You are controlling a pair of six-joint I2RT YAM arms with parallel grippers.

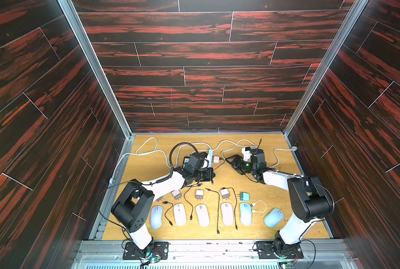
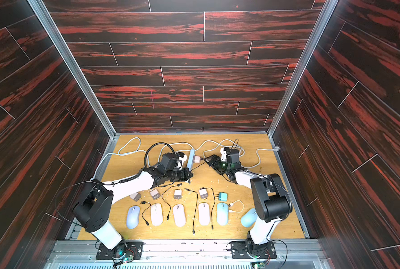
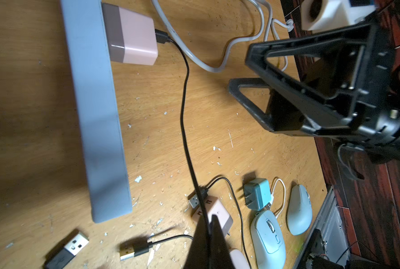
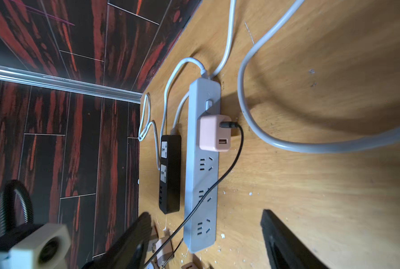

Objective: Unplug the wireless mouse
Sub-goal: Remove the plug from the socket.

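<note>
A pink charger (image 4: 214,134) (image 3: 133,35) (image 1: 216,159) sits plugged into the grey-blue power strip (image 4: 201,167) (image 3: 94,116) (image 1: 210,154). A black cable (image 3: 183,104) (image 4: 231,167) runs from the charger to my left gripper (image 3: 209,242) (image 1: 211,178) (image 2: 189,174), which is shut on it. The cable's far end is hidden under that gripper, so I cannot tell which wireless mouse it belongs to. Several mice (image 1: 202,215) (image 2: 179,215) lie in a row near the front. My right gripper (image 4: 208,244) (image 1: 229,161) (image 2: 208,160) hovers open to the right of the strip and its charger.
A black power strip (image 4: 169,172) lies beside the grey-blue one. Thick grey cords (image 1: 147,151) (image 4: 252,116) loop across the back of the table. Loose chargers (image 1: 199,194), a teal charger (image 1: 244,196) (image 3: 257,193) and loose black USB cables (image 1: 218,209) (image 3: 133,250) lie behind the mice.
</note>
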